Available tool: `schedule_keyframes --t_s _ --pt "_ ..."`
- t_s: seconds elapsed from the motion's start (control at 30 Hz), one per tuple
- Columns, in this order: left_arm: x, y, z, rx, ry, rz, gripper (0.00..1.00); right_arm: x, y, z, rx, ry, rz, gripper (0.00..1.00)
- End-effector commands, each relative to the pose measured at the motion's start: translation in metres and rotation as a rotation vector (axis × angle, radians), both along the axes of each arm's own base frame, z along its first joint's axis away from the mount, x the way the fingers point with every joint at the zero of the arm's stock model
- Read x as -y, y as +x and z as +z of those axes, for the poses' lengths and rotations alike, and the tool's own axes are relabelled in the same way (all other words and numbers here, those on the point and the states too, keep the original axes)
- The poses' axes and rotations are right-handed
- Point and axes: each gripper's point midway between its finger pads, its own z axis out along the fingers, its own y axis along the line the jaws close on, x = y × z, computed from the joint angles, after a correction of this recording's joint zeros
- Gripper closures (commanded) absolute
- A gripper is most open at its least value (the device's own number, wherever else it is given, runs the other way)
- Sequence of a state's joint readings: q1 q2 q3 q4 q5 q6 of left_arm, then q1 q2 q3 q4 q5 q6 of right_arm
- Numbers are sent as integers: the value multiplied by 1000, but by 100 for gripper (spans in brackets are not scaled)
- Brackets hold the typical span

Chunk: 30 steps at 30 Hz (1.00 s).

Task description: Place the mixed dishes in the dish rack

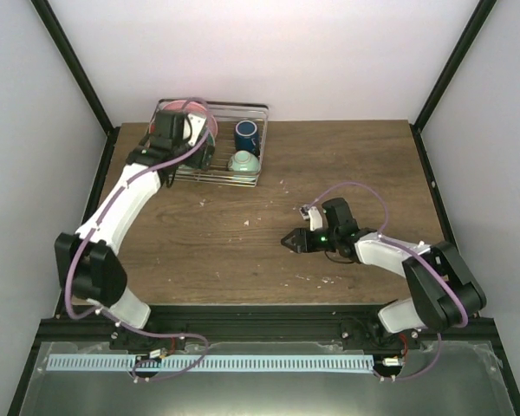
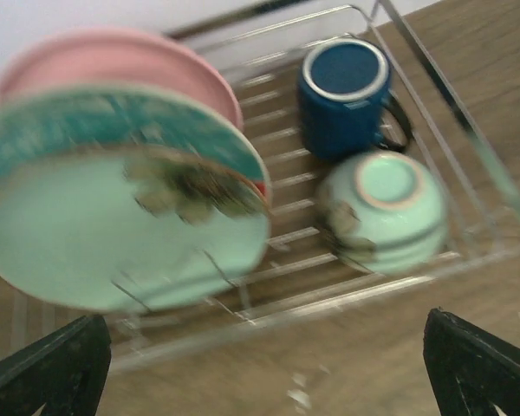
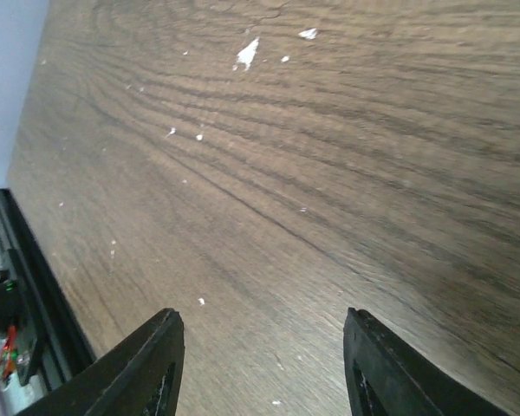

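I'm holding L jaws wide open, empty, hovering just near of dish rack [image 2: 282,269]: floral plate [image 2: 121,234] & pink plate [image 2: 113,56] standing upright btwn tines, cup [image 2: 342,87] & bowl [image 2: 386,208] to their right. R jaws idling part-open, empty, over desk [image 3: 329,130], out of L's way.

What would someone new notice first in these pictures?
The dish rack at the far left of the table, with a pink plate and a teal floral plate standing on edge beside a dark blue cup and an upturned mint bowl. The left hand hovers open over it; the right hand is open over bare wood.
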State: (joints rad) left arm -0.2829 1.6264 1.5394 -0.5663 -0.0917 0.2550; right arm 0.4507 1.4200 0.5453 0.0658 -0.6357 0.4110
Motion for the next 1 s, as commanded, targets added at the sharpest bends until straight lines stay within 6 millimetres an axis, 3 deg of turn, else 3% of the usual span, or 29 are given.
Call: schedule_keyframes --t_s 0.0,0.13,0.3,0.5,0.73,0.97 --pt "20 -44 0 -63 -343 30 0 15 19 11 78 -102 -69 48" --pt "25 -77 -36 -190 -476 66 0 24 28 18 123 -167 -96 48" --pt "35 -104 -64 -315 -582 72 0 34 32 25 156 -211 -134 47" --pt "11 -128 -98 -322 -516 177 0 51 23 26 175 -242 -194 47" --pt "7 -154 -113 -323 -556 195 0 75 14 31 192 -276 -308 46" --pt "10 -161 -114 -313 -581 174 0 78 10 42 214 -239 -337 38"
